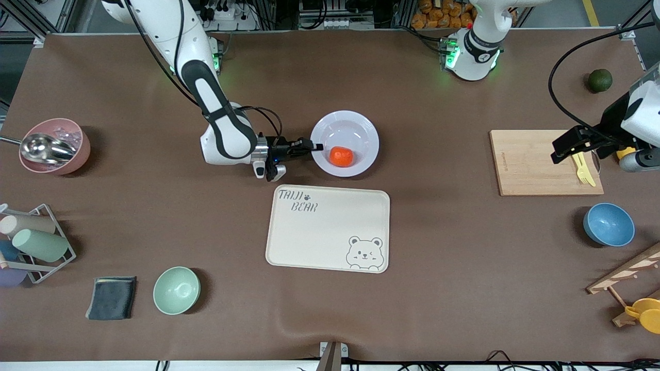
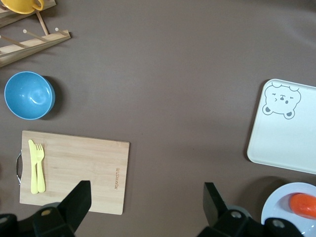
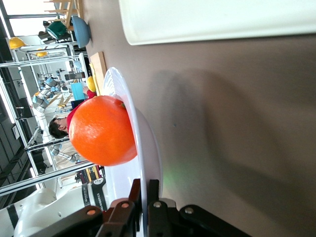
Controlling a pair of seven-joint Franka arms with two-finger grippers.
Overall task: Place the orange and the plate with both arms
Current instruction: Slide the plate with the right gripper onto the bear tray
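Brown matting covers the whole table, and its widest bare stretches lie along the edge nearest the front camera and between the cream bear tray (image 1: 328,228) and the blue bowl (image 1: 608,224) toward the left arm's end. A green bowl (image 1: 176,290) and a folded grey cloth (image 1: 112,297) sit near that nearest edge toward the right arm's end, with a wire rack of cups (image 1: 32,243) beside them.

Just farther from the camera than the tray lies the plate (image 1: 359,129) — close to the tray's edge but apart from it. The orange (image 1: 341,156) rests in the plate's hollow, on the side toward the tray.

The right gripper (image 1: 315,147) reaches in low and level from the right arm's end; its fingers are pinched together on the plate's rim, as the right wrist view shows (image 3: 145,197).

The left gripper (image 1: 570,147) hangs over the wooden cutting board (image 1: 536,162), above a yellow fork (image 1: 583,168), its fingers (image 2: 79,200) spread wide and holding nothing.

A pink bowl with a metal scoop (image 1: 54,146) and a dark green fruit (image 1: 600,80) stand near the table's two ends.
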